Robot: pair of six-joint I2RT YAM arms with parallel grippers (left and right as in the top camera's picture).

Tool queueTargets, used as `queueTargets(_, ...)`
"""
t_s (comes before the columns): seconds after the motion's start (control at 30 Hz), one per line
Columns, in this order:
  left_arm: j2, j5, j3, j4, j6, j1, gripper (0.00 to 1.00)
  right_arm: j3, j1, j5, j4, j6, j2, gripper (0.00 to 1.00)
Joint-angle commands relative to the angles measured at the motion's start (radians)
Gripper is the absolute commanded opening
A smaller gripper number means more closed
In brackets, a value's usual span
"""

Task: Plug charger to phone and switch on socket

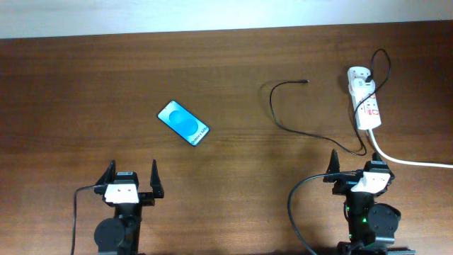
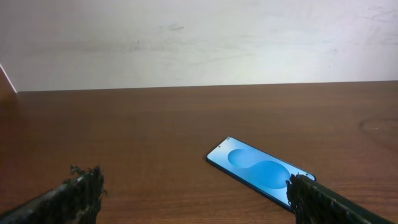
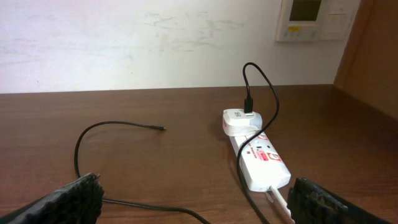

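An indoor office or lab room is suggested: a plain white painted wall (image 3: 124,43) is seen behind the dark brown wooden table (image 1: 233,85), with a white rectangular control panel (image 3: 317,18) mounted above its far right.

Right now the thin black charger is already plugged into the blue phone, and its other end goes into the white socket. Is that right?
Not quite. The charger is not in the phone. Its tip lies loose on the table, well apart from the phone, as the overhead view shows. Its other end does go into the white socket.
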Motion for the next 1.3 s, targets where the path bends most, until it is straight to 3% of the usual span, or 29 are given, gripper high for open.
queueTargets(0.0,-0.004,0.018,-0.005,-0.002,0.016,0.006,0.99,-0.005,0.000,-0.005,-0.005,-0.003,-0.005,0.99)
queueTargets(0.33,-0.004,0.022,-0.004,0.003,0.014,0.006,0.99,-0.005,0.000,-0.005,-0.005,-0.003,-0.005,0.99)
queueTargets(0.67,-0.004,0.022,-0.002,-0.005,-0.137,0.006,0.99,-0.005,0.000,-0.005,-0.005,-0.003,-0.005,0.99)
queueTargets(0.97,0.008,0.023,0.031,-0.010,-0.140,0.006,0.99,-0.005,0.000,-0.005,-0.005,-0.003,-0.005,0.99)
queueTargets(1.27,0.139,0.022,0.135,-0.043,-0.139,0.006,0.99,-0.005,0.000,-0.005,-0.005,-0.003,-0.005,0.99)
